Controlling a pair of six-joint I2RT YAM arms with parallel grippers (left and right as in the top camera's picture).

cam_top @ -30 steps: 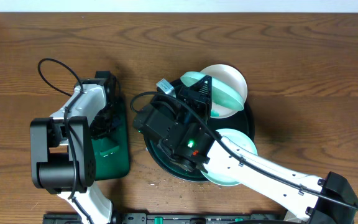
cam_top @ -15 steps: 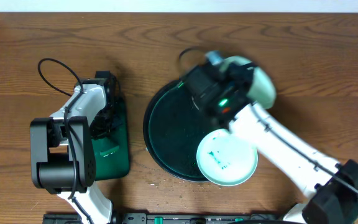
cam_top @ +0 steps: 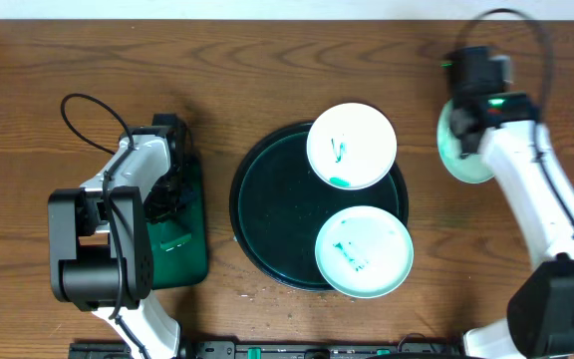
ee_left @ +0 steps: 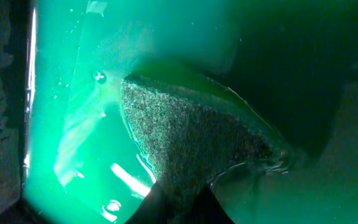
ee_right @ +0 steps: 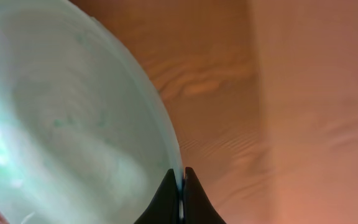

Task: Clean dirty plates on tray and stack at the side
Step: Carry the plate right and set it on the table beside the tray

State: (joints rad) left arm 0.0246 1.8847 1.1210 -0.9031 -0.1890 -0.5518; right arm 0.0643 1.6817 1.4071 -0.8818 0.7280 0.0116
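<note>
Two plates [cam_top: 352, 147] [cam_top: 363, 251] overhang the tray [cam_top: 272, 209] edge at 1 and 5 o'clock, while at 3 o'clock, over the table [cam_top: 526, 60], the right gripper [ee_right: 180, 180] pinches the third plate [ee_right: 73, 124] by its rim, fingers [ee_right: 166, 202] nearly closed.

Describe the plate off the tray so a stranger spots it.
Find the large round dark tray mid-table. Right of it, over the wooden table, is a pale mint plate. Unlike the two plates on the tray, the right gripper pinches its rim.

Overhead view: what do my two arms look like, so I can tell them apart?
Both have white links and black joints. The left arm trails a looped black cable. The right arm has an arched black cable above its wrist and a green light there.
</note>
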